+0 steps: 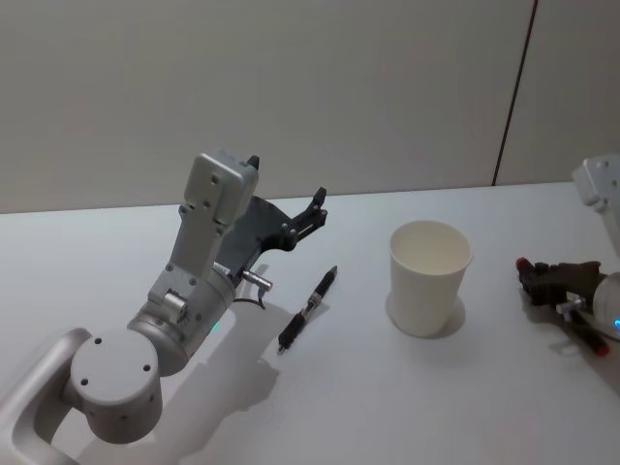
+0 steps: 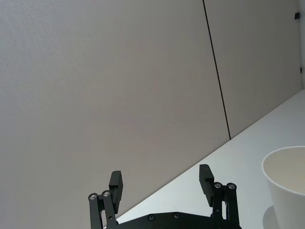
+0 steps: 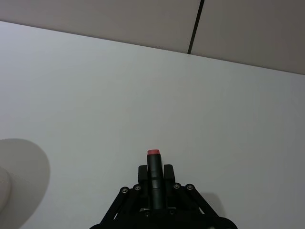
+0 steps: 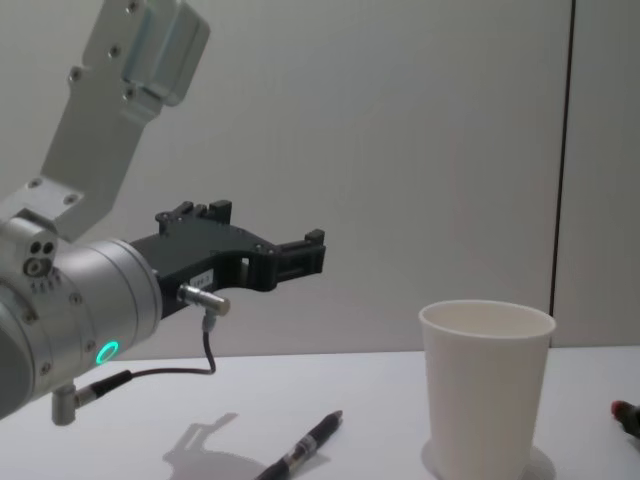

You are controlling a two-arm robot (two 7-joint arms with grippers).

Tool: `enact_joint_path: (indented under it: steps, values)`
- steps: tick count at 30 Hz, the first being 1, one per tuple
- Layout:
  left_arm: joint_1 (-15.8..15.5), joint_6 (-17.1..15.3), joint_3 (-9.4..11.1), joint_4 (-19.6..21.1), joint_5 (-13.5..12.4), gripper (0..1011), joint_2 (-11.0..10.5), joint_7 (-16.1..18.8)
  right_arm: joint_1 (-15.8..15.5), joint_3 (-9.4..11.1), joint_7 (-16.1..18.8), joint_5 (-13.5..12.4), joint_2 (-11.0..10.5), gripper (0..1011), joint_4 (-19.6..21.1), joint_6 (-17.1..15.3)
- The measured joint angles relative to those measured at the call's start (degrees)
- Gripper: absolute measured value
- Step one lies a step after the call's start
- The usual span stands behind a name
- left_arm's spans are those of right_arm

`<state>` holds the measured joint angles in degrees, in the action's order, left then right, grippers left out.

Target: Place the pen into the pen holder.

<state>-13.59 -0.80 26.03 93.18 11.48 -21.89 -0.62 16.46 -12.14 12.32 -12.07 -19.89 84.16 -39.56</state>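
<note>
**Red-tipped stick just gripped; left gripper open above the black pen**

- **Pen** (image 1: 308,310): slim and black. It lies flat on the table (image 1: 387,407), lower centre of the head view, angled toward the upper right. Nothing touches it.
- **Pen holder** (image 1: 429,281): a plain white paper cup, upright, right of centre. It is near the pen but apart from it. What shows of its inside is bare.
- **Left gripper** (image 1: 312,208): centre-left of the head view, raised off the table just beyond the pen's far end. Jaws wide, nothing between them.
- **Right gripper** (image 1: 533,276): at the right edge of the head view, low by the table. Its jaws are closed on a dark red-tipped stick; whether that is another pen cannot be told.
- **Step in hand (judged):** the right gripper's grasp of the red-tipped stick, jaws just closed.

  - After the lift, turn the red-tipped stick upright and let go over the cup's mouth, clear of the rim. The cup looks light enough to tip.
- **Surface:** white, smooth and matte, with soft shadows.
- **Room:** a plain pale wall (image 1: 291,87) fills the upper half, with one dark vertical seam (image 1: 513,92) at the upper right.
</note>
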Motion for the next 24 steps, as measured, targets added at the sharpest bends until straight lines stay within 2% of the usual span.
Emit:
enact_joint_path:
  steps: [24]
  values:
    - [0.0, 0.0, 0.0, 0.0, 0.0, 1001, 0.0, 0.0, 0.08, -0.04, 0.05, 0.01, 0.05, 185, -0.02, 0.06]
